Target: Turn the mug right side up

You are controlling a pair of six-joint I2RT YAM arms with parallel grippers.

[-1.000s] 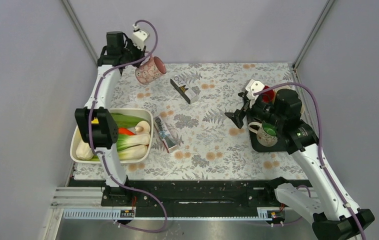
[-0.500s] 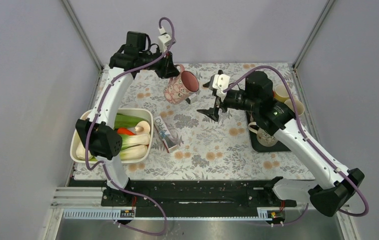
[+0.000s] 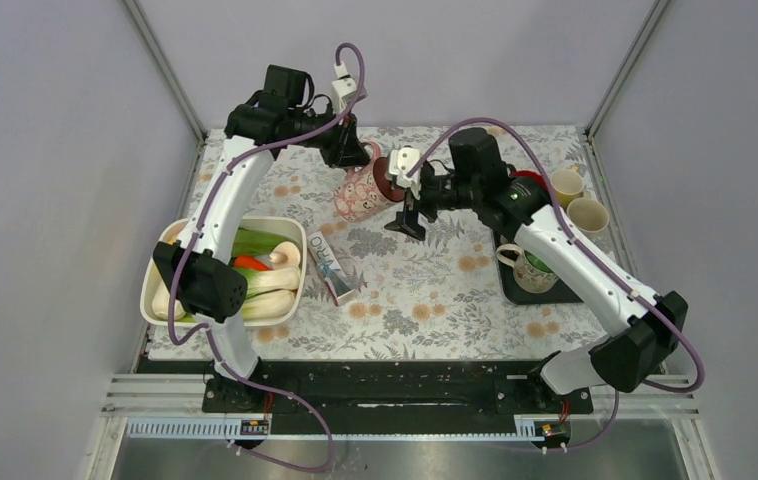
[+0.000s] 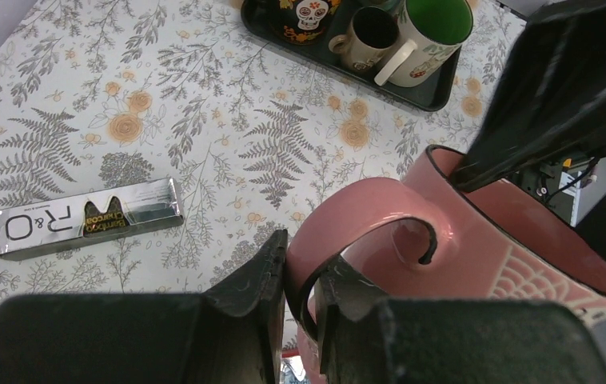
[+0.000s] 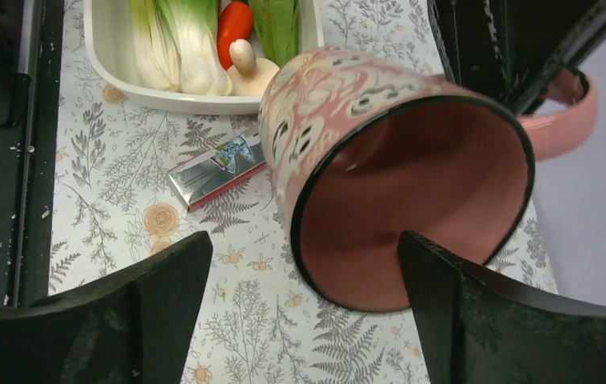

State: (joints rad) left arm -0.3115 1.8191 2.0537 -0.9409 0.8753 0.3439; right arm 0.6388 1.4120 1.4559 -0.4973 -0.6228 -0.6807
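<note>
The mug [image 3: 360, 192] is pink with a pale pattern. It hangs on its side above the back middle of the table, mouth turned to the right. My left gripper [image 4: 300, 258] is shut on its curled handle [image 4: 364, 214], one finger inside the loop and one outside. My right gripper [image 5: 304, 264] stands open straight before the mug's mouth [image 5: 420, 192]. One of its fingers [image 5: 476, 312] overlaps the lower rim; the other hangs clear over the cloth. In the top view the right gripper [image 3: 407, 203] is at the mug's right side.
A white dish [image 3: 303, 270] of vegetables sits at the left. A silver box [image 3: 333, 268] lies next to it, and another box [image 4: 88, 218] lies under the mug. At the right stands a black tray [image 3: 510, 290] with mugs, with two cream cups [image 3: 567, 183] behind it.
My left arm has carried the mug from the back left corner to the right. My right arm has swung left from the tray, bringing its open jaws up to the mug's mouth.
</note>
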